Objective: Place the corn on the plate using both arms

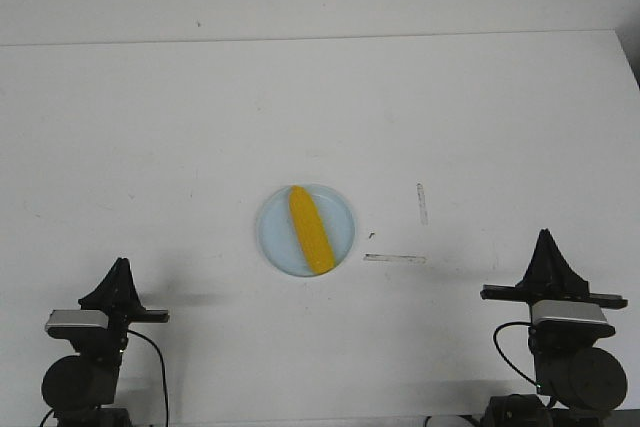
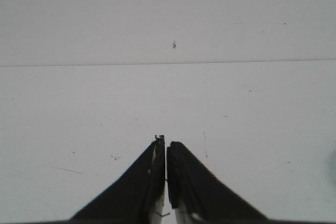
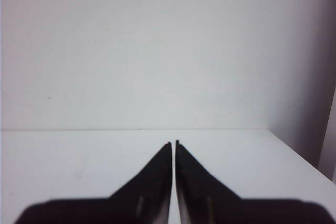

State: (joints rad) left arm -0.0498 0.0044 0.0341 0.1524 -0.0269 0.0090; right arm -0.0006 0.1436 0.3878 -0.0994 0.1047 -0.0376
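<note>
1. The bench (image 1: 150,127) is a wide white surface, and the plate (image 1: 276,243) is the landmark on it, sitting near the middle and a little toward the robot.
2. The left arm (image 1: 85,362) and right arm (image 1: 570,347) are folded at the near edge, one out to each side of the plate and both well apart from it.
3. The plate carries the corn (image 1: 309,230), which lies wholly inside the rim, running diagonally from its far side to its near side. By the look of it the placing is done.
4. What remains, I judge, is only to lower the right arm and draw it in a little to rest. Doing it well means keeping both arms away from the plate, so nothing nudges the rim or rolls the corn.
5. The left tool (image 2: 166,141) is clenched on nothing, its tips almost meeting over bare bench. The right tool (image 3: 174,142) is likewise clenched and empty.
6. Hard to make out:
   - the left wrist view shows only a bit of the plate at its right edge, and the right wrist view shows neither plate nor corn;
   - the arm bases are cut off by the near edge of the front view;
   - which end of the corn is the pointed tip is too small to tell;
   - faint marks on the bench beside the plate, toward the right arm, cannot be identified.
</note>
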